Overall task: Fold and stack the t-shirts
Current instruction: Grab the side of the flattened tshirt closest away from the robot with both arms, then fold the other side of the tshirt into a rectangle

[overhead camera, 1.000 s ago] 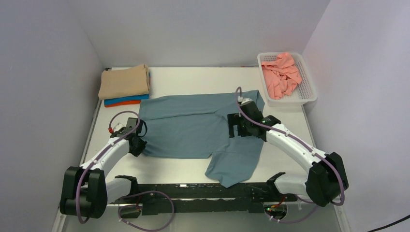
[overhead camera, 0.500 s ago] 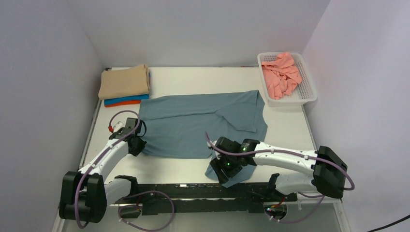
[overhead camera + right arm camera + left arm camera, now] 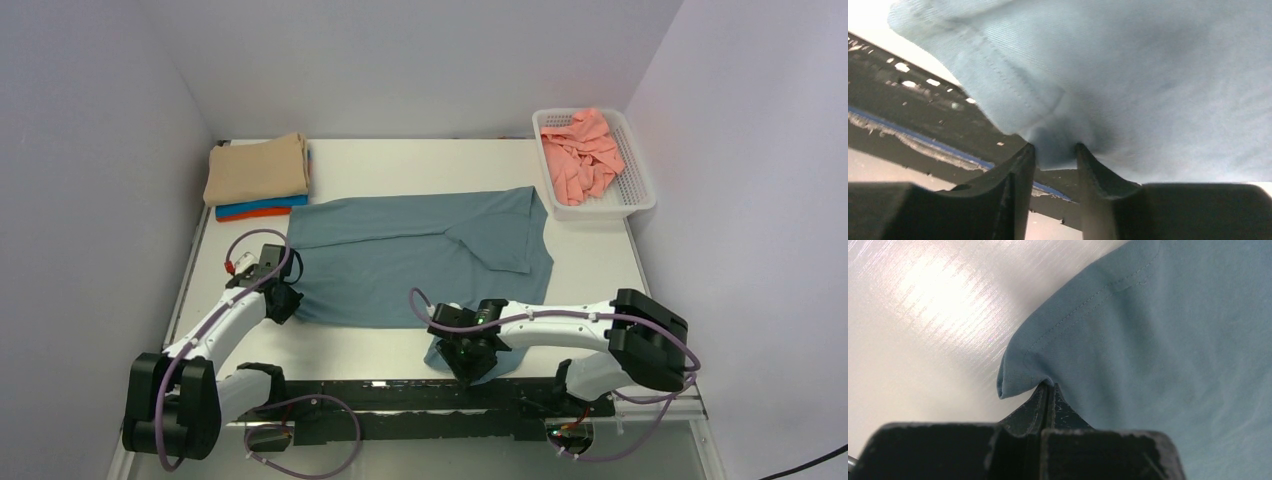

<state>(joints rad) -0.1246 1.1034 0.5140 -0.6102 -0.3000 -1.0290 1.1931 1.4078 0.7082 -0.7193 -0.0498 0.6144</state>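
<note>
A dusty teal-grey t-shirt (image 3: 420,260) lies spread on the white table (image 3: 400,165), with one part reaching toward the near edge. My left gripper (image 3: 283,300) is shut on its near left corner; in the left wrist view the cloth (image 3: 1173,330) folds over the closed tips of that gripper (image 3: 1048,386). My right gripper (image 3: 468,362) sits low at the shirt's near corner. Its jaws stand apart in the right wrist view, where the gripper (image 3: 1055,150) has a bunch of hem (image 3: 1128,75) between its tips.
Folded shirts are stacked at the back left, tan (image 3: 258,170) on top of blue and orange (image 3: 262,210). A white perforated basket (image 3: 640,190) at the back right holds a crumpled salmon pink shirt (image 3: 580,150). A black rail (image 3: 400,395) runs along the near edge.
My right arm swung from the shirt's far right part down to its near corner, and its jaws narrowed around the hem. The left arm stayed put.
</note>
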